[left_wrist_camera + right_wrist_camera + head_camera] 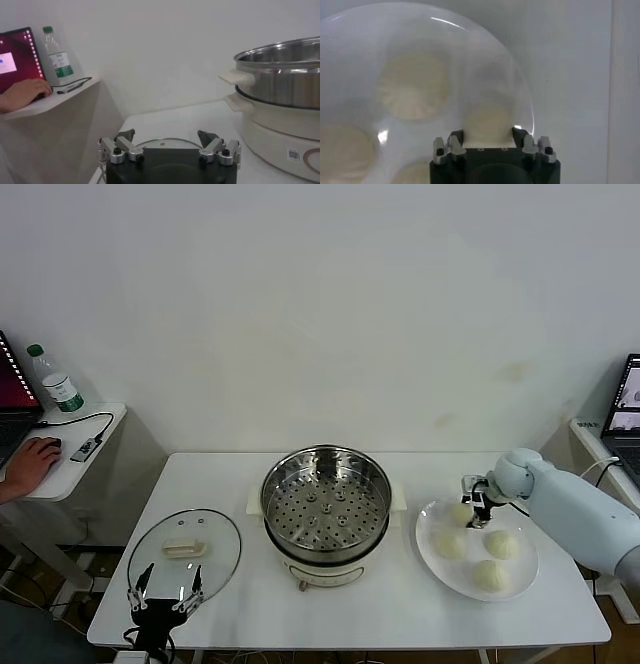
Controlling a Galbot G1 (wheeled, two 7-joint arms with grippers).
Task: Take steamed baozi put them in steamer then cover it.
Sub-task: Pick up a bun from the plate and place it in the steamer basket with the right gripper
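The steamer stands mid-table with its perforated tray bare; it also shows in the left wrist view. The glass cover lies flat on the table to its left. Several steamed baozi lie on a white plate to the right of the steamer. My right gripper reaches down onto the farthest baozi, and its open fingers are closing around that bun's two sides. The bun is still at plate level. My left gripper hangs open and empty at the cover's near edge.
A side table at the far left holds a water bottle, a laptop and a person's hand. Another laptop stands at the far right. The plate's rim lies near the table's right edge.
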